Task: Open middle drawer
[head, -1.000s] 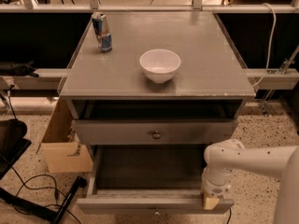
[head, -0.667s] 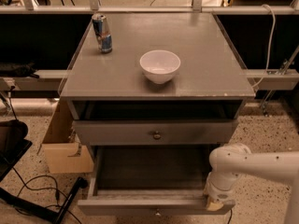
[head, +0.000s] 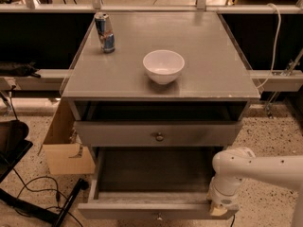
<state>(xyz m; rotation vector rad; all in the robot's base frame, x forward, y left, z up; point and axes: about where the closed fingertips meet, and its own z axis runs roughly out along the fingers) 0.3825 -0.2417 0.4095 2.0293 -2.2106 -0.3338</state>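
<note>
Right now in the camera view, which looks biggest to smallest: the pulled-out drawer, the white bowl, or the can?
1. middle drawer, pulled out, with the gripper at its front right corner.
2. white bowl.
3. can, though it stands farther back, so that is less sure.

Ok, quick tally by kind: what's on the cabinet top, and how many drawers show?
Can: 1
Bowl: 1
Drawers: 2 (upper drawer, pulled-out middle drawer)
Total: 4
The gripper is at the middle drawer's front right corner.
</note>
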